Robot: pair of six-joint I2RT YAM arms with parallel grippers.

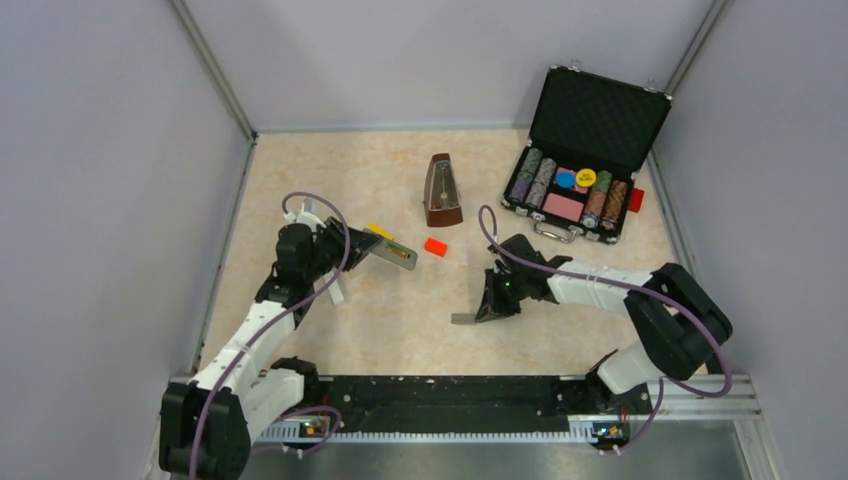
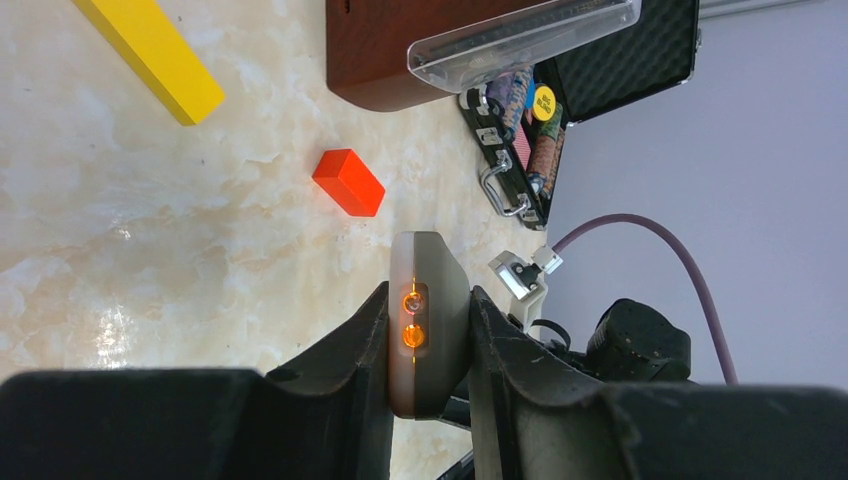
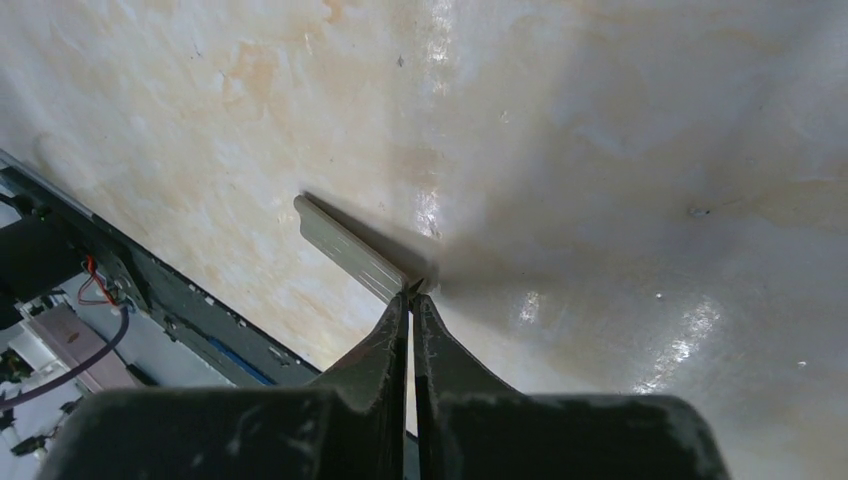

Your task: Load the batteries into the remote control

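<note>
My left gripper (image 1: 358, 247) is shut on the grey remote control (image 1: 392, 252) and holds it above the table. A green and a red-orange battery (image 1: 403, 254) show as a thin strip in its recess. In the left wrist view the remote control (image 2: 430, 300) stands on edge between the fingers, with two orange round spots on its end face. The flat grey cover (image 1: 466, 319) lies on the table near the front. My right gripper (image 1: 492, 306) points down at the cover's right end. In the right wrist view the right gripper (image 3: 413, 293) is shut, pinching the near end of the cover (image 3: 350, 248).
A red-orange block (image 1: 435, 246) and a yellow block (image 1: 379, 231) lie beside the remote. A brown metronome (image 1: 442, 190) stands behind them. An open black case of poker chips (image 1: 575, 190) sits at the back right. Grey walls enclose the table on three sides.
</note>
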